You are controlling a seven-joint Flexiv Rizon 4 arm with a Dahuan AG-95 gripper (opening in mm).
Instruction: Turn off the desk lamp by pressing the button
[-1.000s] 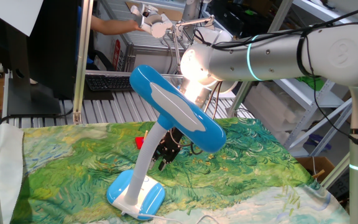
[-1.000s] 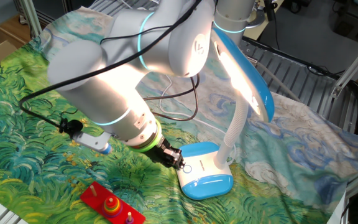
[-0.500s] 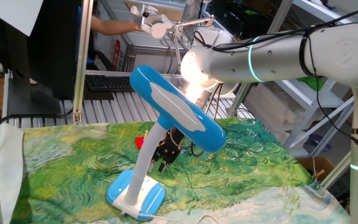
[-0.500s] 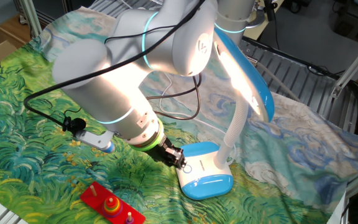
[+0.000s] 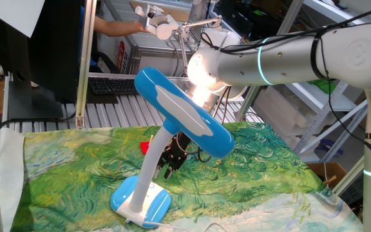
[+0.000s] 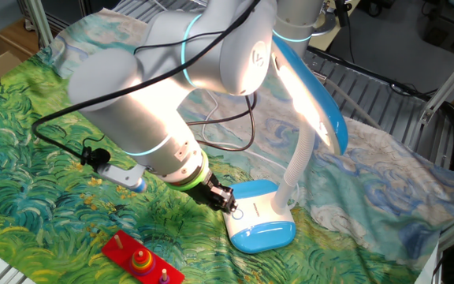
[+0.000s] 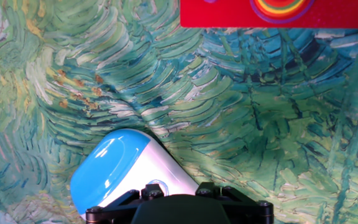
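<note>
The desk lamp stands on the painted cloth with its sky-blue head [image 5: 182, 113] lit, glowing onto my arm. Its white neck [image 5: 152, 161] rises from the oval blue-and-white base [image 6: 262, 217]. My gripper [image 6: 227, 201] is low at the white end of the base, right at the round button [image 7: 156, 185]. From the hand view the two black fingertips [image 7: 151, 190] stand apart with nothing held, and the left one sits over the button ring. In the one fixed view the gripper [image 5: 171, 169] is half hidden behind the neck.
A red toy board with coloured rings [image 6: 140, 260] lies near the cloth's front edge, close to my arm. A black cable [image 6: 227, 146] loops on the cloth behind the arm. A metal slatted surface [image 6: 385, 102] borders the cloth beyond the lamp.
My arm has shifted slightly toward the lamp base, bringing the fingertips closer to the button. The lamp stays lit.
</note>
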